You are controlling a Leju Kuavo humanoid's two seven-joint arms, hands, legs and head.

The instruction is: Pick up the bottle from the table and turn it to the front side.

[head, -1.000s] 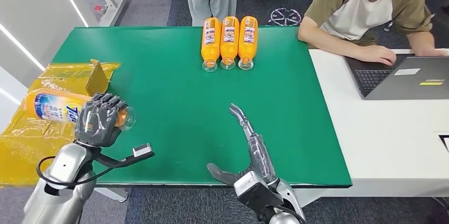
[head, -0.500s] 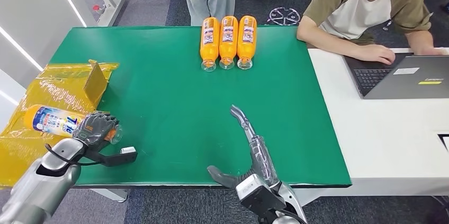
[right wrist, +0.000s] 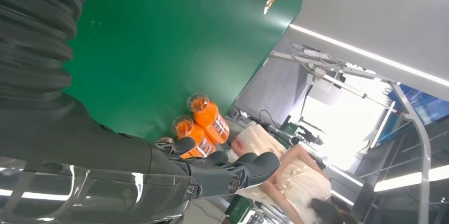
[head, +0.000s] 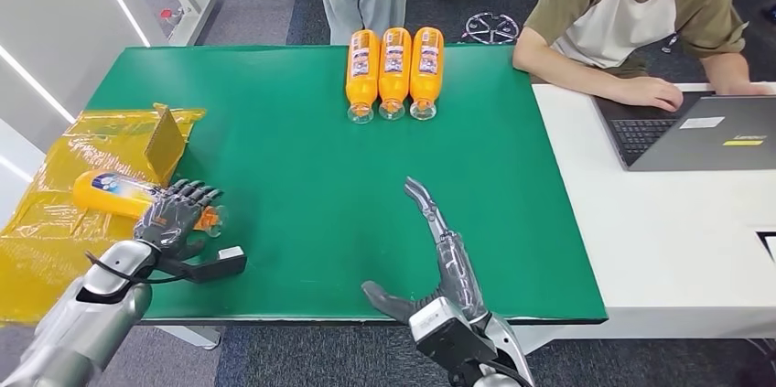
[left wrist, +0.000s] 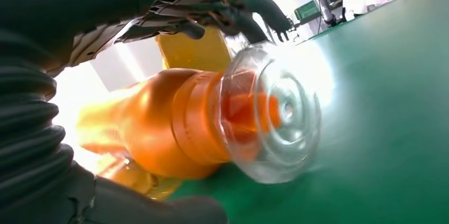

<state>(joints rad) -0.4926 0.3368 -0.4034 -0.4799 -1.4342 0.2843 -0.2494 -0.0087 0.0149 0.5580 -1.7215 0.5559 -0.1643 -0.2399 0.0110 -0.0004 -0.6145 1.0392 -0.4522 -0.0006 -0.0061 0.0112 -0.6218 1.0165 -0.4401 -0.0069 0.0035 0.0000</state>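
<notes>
green table (head: pixel 302 140) | far edge, middle: three orange bottles (head: pixel 395 71) lying side by side, touching, clear caps toward the near edge | left edge: yellow plastic sheet (head: pixel 55 222) overhanging, small brown cardboard piece (head: pixel 167 142) standing on it | near-left corner: orange bottle (head: pixel 123 195) lying across sheet and green surface | right edge: white desk (head: pixel 668 222) adjoining, open laptop (head: pixel 705 131) on it

I'm seeing an orange bottle (head: pixel 117 194) with a blue-and-white label and clear cap, lying on crinkled yellow film (head: pixel 55 222); the table (head: pixel 302 149) is showing plain green, three orange bottles (head: pixel 395 71) are showing pale labels, and my hands (head: pixel 174 218) are looking dark grey
</notes>
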